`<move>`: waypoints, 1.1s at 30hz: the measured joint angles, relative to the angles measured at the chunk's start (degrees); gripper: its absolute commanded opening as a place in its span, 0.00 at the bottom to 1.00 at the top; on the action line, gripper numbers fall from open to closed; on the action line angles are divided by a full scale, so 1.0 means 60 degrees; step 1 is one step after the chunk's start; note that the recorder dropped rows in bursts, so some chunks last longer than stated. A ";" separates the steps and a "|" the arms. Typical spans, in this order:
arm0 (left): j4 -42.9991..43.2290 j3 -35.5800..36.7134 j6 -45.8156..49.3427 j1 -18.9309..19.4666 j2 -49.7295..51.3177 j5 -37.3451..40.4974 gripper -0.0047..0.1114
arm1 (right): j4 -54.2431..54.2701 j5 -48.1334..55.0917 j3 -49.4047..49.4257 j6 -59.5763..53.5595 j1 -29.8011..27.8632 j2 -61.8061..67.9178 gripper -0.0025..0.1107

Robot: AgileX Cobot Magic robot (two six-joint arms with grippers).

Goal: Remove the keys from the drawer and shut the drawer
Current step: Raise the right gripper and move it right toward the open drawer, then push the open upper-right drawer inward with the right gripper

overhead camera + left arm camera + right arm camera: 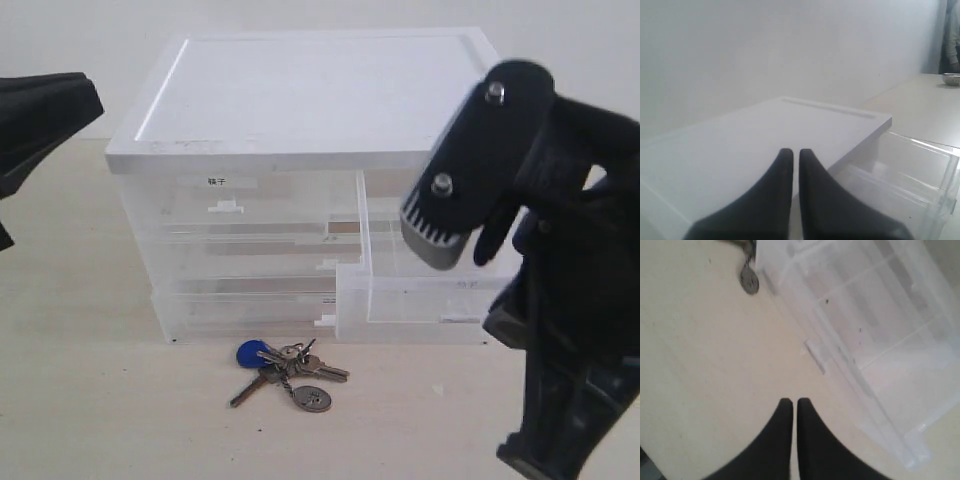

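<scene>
Jaws of right gripper (794, 404) pressed together, empty, near pulled-out drawer (405, 300); left gripper (796, 153) same, nothing held, left of cabinet top (765, 135); keys (285, 372) lie on table (100, 400).

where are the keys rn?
In the exterior view the keys lie on the table, lower centre, just in front of the cabinet and slightly left of the pulled-out drawer.

Matte black robot arm (570, 300) right of the plastic cabinet (300, 100), with two silver screws (493, 93) and a grey ribbed block (432, 238); both arms end in smooth, black, tapering fingers (772, 440).
</scene>
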 measured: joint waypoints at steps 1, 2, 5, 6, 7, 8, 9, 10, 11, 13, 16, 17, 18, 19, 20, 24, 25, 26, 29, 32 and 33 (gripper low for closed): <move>0.0000 -0.0044 0.0073 0.0000 0.0314 -0.0073 0.08 | 0.0000 0.0250 0.0021 0.0000 0.0000 0.0067 0.02; 0.0000 -0.0083 0.0120 0.0000 0.0632 -0.0117 0.08 | 0.0020 0.0364 0.0021 0.0000 0.0000 0.0124 0.02; 0.0000 -0.0291 0.0293 0.0000 0.1498 -0.0179 0.08 | 0.0293 0.0313 0.0021 -0.0161 0.0000 0.0165 0.02; 0.0000 -0.0353 0.0376 0.0000 0.1790 -0.0216 0.08 | 0.0459 0.0293 0.0021 -0.0332 0.0000 0.0165 0.02; 0.0000 -0.0433 0.0462 0.0000 0.2075 -0.0279 0.08 | 0.0752 0.0219 0.0042 -0.0605 0.0000 0.0204 0.02; 0.0000 -0.0487 0.0543 0.0000 0.2346 -0.0330 0.08 | 0.1070 0.0154 0.0087 -0.0941 0.0000 0.0227 0.02; 0.0000 -0.0543 0.0642 0.0000 0.2554 -0.0441 0.08 | 0.1340 0.0047 0.0155 -0.1197 0.0000 0.0269 0.02; 0.0000 -0.0608 0.0796 0.0000 0.2802 -0.0567 0.08 | 0.1514 -0.0085 0.0303 -0.1472 0.0005 0.0317 0.02; 0.0000 -0.0659 0.0899 0.0000 0.3032 -0.0696 0.08 | 0.1536 -0.0190 0.0421 -0.1578 0.0005 0.0423 0.02; -0.0016 -0.0728 0.1018 0.0000 0.3399 -0.0895 0.08 | 0.1328 -0.0416 0.0699 -0.1639 0.0005 0.0660 0.02; -0.0019 -0.0845 0.1145 0.0000 0.3780 -0.1306 0.08 | 0.0454 -0.0672 0.0949 -0.1016 0.0005 0.1099 0.02; -0.0019 -0.0863 0.1221 0.0000 0.3885 -0.1415 0.08 | 0.0055 -0.0768 0.0968 -0.0664 0.0005 0.1234 0.02; -0.0019 -0.0880 0.1296 0.0000 0.3934 -0.1505 0.08 | -0.0337 -0.0880 0.0968 -0.0304 0.0005 0.1349 0.02; -0.0019 -0.0880 0.1342 0.0000 0.3954 -0.1568 0.08 | -0.0745 -0.0973 0.0974 0.0048 0.0005 0.1421 0.02; -0.0019 -0.0880 0.1377 0.0000 0.3977 -0.1569 0.08 | -0.1166 -0.1043 0.0974 0.0319 0.0005 0.1483 0.02; -0.0019 -0.0880 0.1429 0.0000 0.3977 -0.1608 0.08 | -0.2602 -0.1129 0.0974 0.1651 0.0005 0.1604 0.02; -0.0019 -0.0880 0.1436 0.0000 0.3977 -0.1608 0.08 | -0.2956 -0.1143 0.0974 0.1969 0.0005 0.1604 0.02; -0.0019 -0.0880 0.1436 0.0000 0.3977 -0.1608 0.08 | -0.3238 -0.1151 0.0974 0.2229 0.0005 0.1604 0.02; -0.0019 -0.0880 0.1451 0.0000 0.3977 -0.1608 0.08 | -0.3938 -0.1191 0.0974 0.2751 0.0005 0.1604 0.02; -0.0019 -0.0880 0.1451 0.0000 0.3977 -0.1608 0.08 | -0.4417 -0.1251 0.0974 0.3030 0.0005 0.1604 0.02; -0.0019 -0.0880 0.1451 0.0000 0.3977 -0.1608 0.08 | -0.4513 -0.1320 0.0974 0.3049 0.0005 0.1604 0.02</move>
